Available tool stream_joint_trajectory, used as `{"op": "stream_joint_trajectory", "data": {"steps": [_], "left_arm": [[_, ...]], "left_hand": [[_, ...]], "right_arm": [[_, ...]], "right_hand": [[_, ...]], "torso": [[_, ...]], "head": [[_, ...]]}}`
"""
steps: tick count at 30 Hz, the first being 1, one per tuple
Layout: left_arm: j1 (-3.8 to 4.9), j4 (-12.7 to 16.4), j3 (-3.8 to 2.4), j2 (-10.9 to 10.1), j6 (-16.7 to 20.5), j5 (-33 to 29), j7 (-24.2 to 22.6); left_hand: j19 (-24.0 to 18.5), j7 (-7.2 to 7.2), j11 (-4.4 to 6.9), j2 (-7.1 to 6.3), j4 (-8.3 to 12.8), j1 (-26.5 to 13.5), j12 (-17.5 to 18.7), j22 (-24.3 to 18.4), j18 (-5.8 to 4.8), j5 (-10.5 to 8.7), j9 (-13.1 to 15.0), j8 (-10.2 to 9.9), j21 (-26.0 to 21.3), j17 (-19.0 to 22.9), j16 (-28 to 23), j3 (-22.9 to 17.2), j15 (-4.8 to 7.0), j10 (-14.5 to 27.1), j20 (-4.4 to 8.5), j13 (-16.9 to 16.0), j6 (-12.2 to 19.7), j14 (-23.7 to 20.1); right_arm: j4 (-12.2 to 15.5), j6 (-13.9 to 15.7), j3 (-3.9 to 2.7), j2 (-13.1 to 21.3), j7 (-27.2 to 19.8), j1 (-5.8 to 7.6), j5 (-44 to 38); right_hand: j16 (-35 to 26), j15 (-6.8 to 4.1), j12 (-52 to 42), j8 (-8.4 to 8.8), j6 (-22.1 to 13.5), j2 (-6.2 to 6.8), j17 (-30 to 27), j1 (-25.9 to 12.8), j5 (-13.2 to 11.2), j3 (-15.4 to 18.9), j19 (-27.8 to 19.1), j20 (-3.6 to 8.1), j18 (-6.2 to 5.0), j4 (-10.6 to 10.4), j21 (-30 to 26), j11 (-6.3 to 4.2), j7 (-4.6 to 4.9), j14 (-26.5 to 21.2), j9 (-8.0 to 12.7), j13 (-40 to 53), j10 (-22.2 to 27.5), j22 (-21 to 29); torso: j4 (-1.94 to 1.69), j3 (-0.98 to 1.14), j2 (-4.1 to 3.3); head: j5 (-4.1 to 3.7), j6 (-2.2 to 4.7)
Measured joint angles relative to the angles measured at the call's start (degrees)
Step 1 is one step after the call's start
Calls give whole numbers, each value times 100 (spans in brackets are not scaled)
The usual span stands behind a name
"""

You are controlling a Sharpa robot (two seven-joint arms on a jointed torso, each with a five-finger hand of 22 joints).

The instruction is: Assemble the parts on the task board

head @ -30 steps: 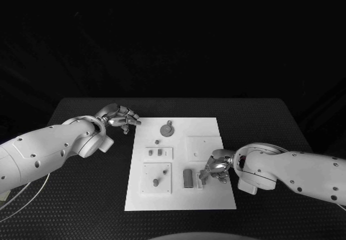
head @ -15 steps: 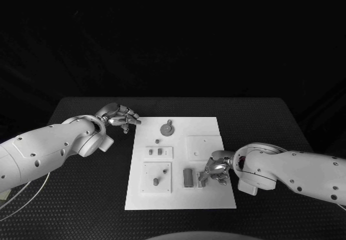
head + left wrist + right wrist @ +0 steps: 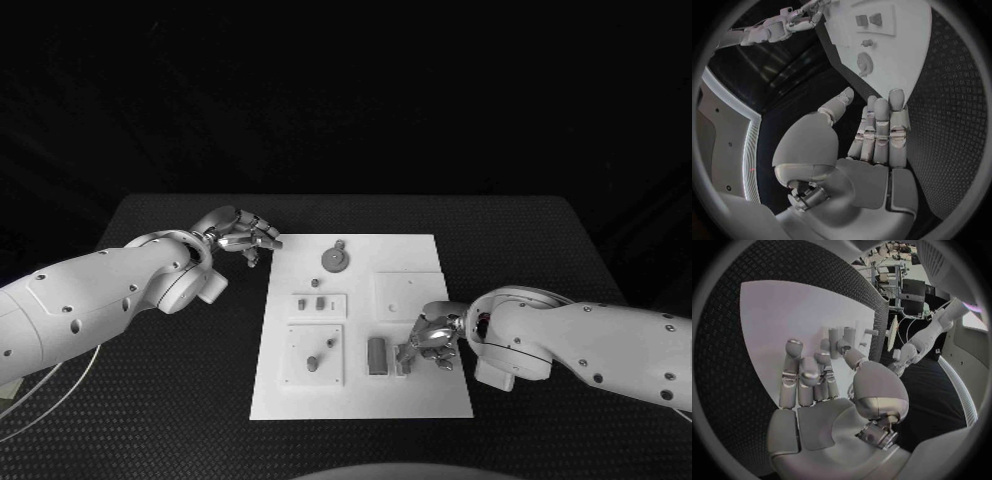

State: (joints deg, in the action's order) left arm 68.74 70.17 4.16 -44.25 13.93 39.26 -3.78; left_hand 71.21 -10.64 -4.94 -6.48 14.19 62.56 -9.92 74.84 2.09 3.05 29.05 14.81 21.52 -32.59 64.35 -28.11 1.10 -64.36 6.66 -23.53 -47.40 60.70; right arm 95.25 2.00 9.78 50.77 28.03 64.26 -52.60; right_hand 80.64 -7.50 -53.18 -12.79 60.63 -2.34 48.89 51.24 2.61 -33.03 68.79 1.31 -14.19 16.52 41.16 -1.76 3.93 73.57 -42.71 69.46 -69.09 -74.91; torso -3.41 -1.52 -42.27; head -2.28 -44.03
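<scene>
Head view shows us our right robot hand (image 3: pixel 434 341) (thumb and fingers closed on a dark grey cylinder) just beside the upright dark grey rectangular block (image 3: pixel 376 355), far nearer than the empty left robot hand (image 3: pixel 240 235).

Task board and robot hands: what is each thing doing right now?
Task board: lying flat on the table.
Round part: lying on the board's far end.
Left hand: open, holding nothing, beside the board's far corner.
Right hand: over the board, fingers by the upright parts.
</scene>
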Motion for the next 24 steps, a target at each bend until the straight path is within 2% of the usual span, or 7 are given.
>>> {"op": "stream_joint_trajectory", "data": {"steps": [6,10,14,15,19,24], "left_arm": [[0,0,0,-3,-2,0,2],[0,1,0,-6,-2,0,2],[0,1,0,-7,-2,0,3],[-1,2,0,-6,-2,0,3],[-2,2,0,-6,-3,0,3],[-1,2,0,-6,-3,0,4]], "left_hand": [[1,-10,0,0,0,0,0,4,0,0,0,0,0,0,0,0,0,0,1,0,-9,0],[0,-10,13,0,0,0,0,4,0,0,0,0,0,1,0,0,0,14,0,0,-10,0],[-1,-9,16,0,0,0,0,3,0,0,1,0,-21,1,0,0,0,16,-1,0,-9,0],[-1,-9,16,0,0,0,0,3,0,0,1,0,-21,1,0,0,0,16,-1,0,-9,0],[-2,-9,16,0,0,0,0,7,0,0,1,0,-21,1,0,0,-1,16,-2,0,-9,0],[-2,-8,16,0,0,0,0,9,0,0,-5,0,-21,-4,0,0,-1,16,-3,0,-8,-1]], "right_arm": [[-41,-74,8,-46,7,0,0],[-58,-132,16,-67,16,-1,-4],[-65,-155,18,-71,24,-2,-8],[-66,-159,18,-72,26,-2,-8],[-76,-164,20,-81,30,-3,-9],[-83,-156,21,-83,32,-4,-9]], "right_hand": [[-28,8,25,2,-3,13,-13,-13,0,48,0,0,0,-17,0,-1,3,-7,18,-15,1,0],[-39,4,48,7,-3,187,-28,-111,29,59,0,-1,-3,-28,-23,-1,3,-12,18,-22,1,0],[-60,-4,47,27,-4,288,-36,-212,54,86,0,-1,-13,-57,-23,-8,3,-22,35,-24,9,0],[-60,-5,47,27,-4,371,-37,-240,43,79,0,-1,-16,-108,-42,-9,4,-22,37,-28,9,0],[-60,-4,58,50,-4,540,-45,-338,27,11,0,-1,-24,-257,-67,-9,4,-22,45,-33,9,0],[-82,-4,70,49,-5,698,-52,-440,27,-38,0,-1,-29,-442,-75,-9,4,-23,46,-33,9,0]], "torso": [[0,1,1],[1,3,1],[3,3,0],[3,5,-1],[3,7,-1],[5,10,-1]], "head": [[6,2],[11,-3],[12,-9],[12,-10],[14,-12],[14,-12]]}}
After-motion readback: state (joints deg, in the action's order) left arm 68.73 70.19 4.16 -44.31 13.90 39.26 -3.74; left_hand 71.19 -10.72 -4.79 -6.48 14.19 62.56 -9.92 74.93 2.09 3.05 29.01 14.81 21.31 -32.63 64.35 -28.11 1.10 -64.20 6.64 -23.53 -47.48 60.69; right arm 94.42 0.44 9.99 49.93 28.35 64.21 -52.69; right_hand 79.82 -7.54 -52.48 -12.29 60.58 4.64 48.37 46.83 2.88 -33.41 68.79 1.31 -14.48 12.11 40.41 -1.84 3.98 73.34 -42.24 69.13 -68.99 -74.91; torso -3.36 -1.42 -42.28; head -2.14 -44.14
